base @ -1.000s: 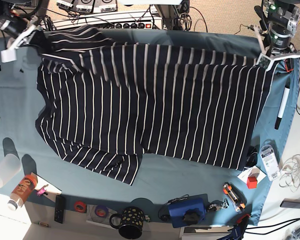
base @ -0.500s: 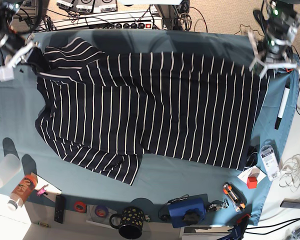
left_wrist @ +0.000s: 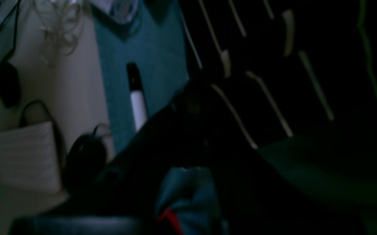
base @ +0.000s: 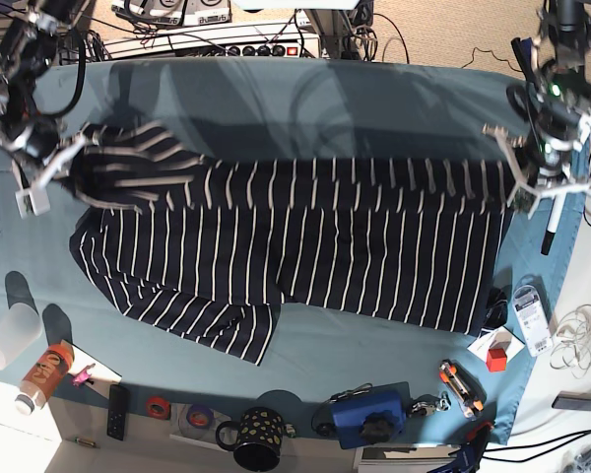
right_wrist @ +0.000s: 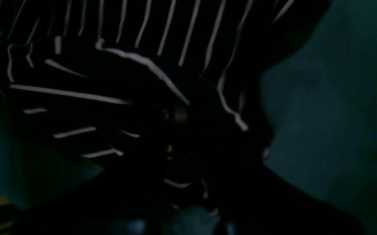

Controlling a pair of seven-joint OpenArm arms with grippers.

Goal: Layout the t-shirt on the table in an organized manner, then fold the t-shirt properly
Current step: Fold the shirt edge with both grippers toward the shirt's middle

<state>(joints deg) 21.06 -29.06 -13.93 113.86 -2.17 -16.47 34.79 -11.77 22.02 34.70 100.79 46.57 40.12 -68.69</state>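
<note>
1. Count: one t-shirt [base: 295, 246], one table [base: 305, 99], two arms with one gripper each. Clutter along the near and right edges: one black marker [base: 555, 212], one dark spotted mug [base: 256, 439], one blue box [base: 369, 414], one clear cup [base: 10, 335], one orange can [base: 44, 374].
2. T-shirt position: spread across the middle of the table, stripes running front to back. Its far edge is lifted at both corners and hangs taut between the two grippers; the near part lies flat, with one sleeve folded toward the near-left in the base view.
3. Left gripper [base: 540, 163]: at the shirt's far corner on the right of the base view, jaws closed on the fabric. Its wrist view shows dark striped cloth [left_wrist: 257, 98] right against the camera, and the marker [left_wrist: 136, 94] on teal cloth beside it.
4. Right gripper [base: 54, 158]: at the opposite far corner, jaws pinched on bunched sleeve fabric. Wrist view shows crumpled stripes [right_wrist: 126, 81] across the middle of the frame.
5. Arm pose: both arms reach down from the far table edge, wrists tilted inward toward the shirt.
</note>
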